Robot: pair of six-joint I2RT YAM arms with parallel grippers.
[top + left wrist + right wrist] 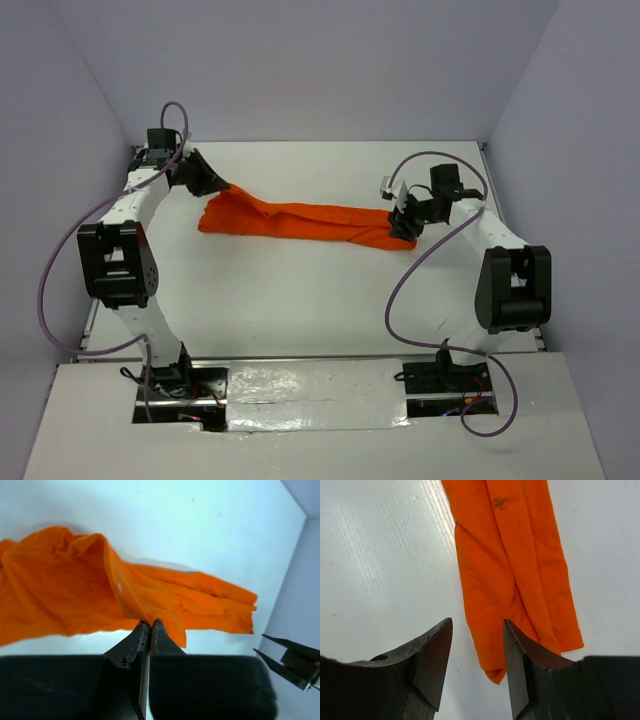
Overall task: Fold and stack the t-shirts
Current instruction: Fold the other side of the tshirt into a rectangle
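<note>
Black jaws of my left gripper (150,622) fill the bottom of the left wrist view. They are pressed together on a raised fold of the orange t-shirt (75,590). From that pinch the cloth slopes down and spreads away over the white table (175,520). Its broad, crumpled part lies to the left, and a flatter layered part reaches off to the right, ending in a squared edge.

From the top external view, the t-shirt (300,218) is bunched into one long band on the far half of the table (300,300). It runs from my left gripper (215,183) at its wider end across to my right gripper (405,228) at its narrower end. A purple cable (60,260) loops along my left arm.

On the right wrist view, my right gripper (477,622) has its jaws parted, with a clear gap between them. The narrow end of the t-shirt (515,555) lies on the table (380,555) as several lengthwise folds. The tip of that end sits in the gap between the jaws, and the right-hand jaw covers part of its edge. I cannot tell whether either of these jaws touches the cloth. The same parted jaws also show at the lower right edge of the left wrist view.
</note>
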